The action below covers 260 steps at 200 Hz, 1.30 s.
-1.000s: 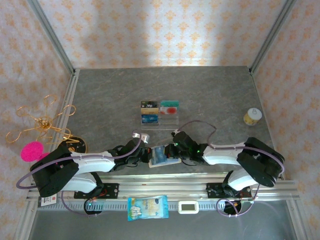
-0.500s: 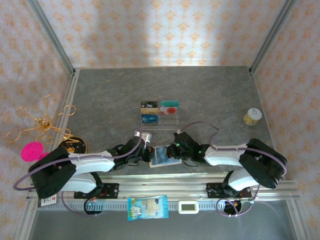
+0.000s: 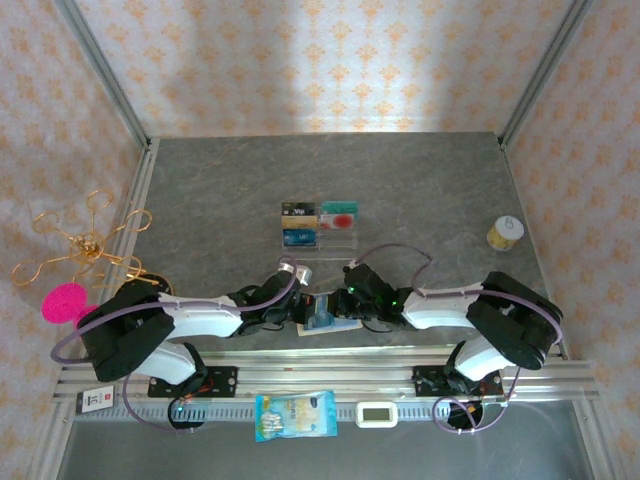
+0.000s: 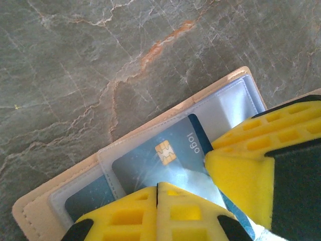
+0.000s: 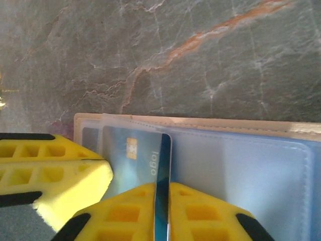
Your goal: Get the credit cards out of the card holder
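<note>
Top external view shows us the card holder (image 3: 337, 322) lying open at the middle of the worktop's (image 3: 430, 180) near edge. We see the left tool (image 4: 157, 190) clenched, its tips pressing on a clear pocket. The right tool (image 5: 161, 193) is straddling a blue card's edge at the holder.

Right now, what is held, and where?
Left end effector holds nothing, its tips pressing on the clear pocket of the card holder, blue card inside. Right end effector straddles that card; grip unclear.
</note>
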Motion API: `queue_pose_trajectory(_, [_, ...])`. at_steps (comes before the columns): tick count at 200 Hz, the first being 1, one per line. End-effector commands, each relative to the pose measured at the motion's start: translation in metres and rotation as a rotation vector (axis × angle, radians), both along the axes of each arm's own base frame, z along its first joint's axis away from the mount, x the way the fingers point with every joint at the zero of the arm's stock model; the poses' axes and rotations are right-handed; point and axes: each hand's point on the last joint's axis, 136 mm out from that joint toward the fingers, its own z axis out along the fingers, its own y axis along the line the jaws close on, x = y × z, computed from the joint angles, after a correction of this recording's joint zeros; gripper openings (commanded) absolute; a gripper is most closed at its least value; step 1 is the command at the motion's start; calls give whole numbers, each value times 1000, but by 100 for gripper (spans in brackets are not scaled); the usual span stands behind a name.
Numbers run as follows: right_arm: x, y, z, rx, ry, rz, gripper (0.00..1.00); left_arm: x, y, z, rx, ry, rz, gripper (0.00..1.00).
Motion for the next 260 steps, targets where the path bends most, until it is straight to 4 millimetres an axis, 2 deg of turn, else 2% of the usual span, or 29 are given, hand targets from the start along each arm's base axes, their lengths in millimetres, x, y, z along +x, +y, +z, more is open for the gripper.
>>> queue_pose_trajectory(1, [-2, -7, -10, -19, 18, -9, 13, -6, 12, -18, 61, 38, 7, 0])
queue_pose_trajectory(16, [-1, -8, -9, -16, 15, -16, 0, -6, 12, -17, 60, 36, 9, 0])
queue_pose_trajectory(42, [2, -18, -9, -29, 7, -60, 0, -6, 15, -18, 65, 34, 14, 0])
queue_pose_trajectory(93, [5, -40, 4, -62, -46, -104, 0, -5, 15, -16, 52, 28, 13, 0])
queue_pose_trajectory(141, [3, -43, 13, -73, -77, -74, 0, 1, 9, -3, 15, -4, 8, 0])
queue_pose_trajectory(161, [12, -38, 42, -94, -178, -9, 0, 3, 5, 13, -15, -27, 6, 0])
queue_pose_trajectory(186, [25, -38, 88, -112, -329, 24, 0, 11, 6, 48, -69, -105, 32, 0])
queue_pose_trajectory(207, [31, -29, 123, -76, -443, 79, 0, 14, 10, 75, -103, -155, 59, 19])
queue_pose_trajectory(219, [33, -21, 145, -46, -519, 120, 0, 14, 14, 86, -116, -176, 77, 34])
queue_pose_trajectory(245, [47, -5, 178, -69, -661, 196, 0, 13, 26, 98, -130, -196, 120, 57])
queue_pose_trajectory(260, [61, 2, 192, -115, -729, 234, 0, 12, 32, 103, -146, -201, 146, 67])
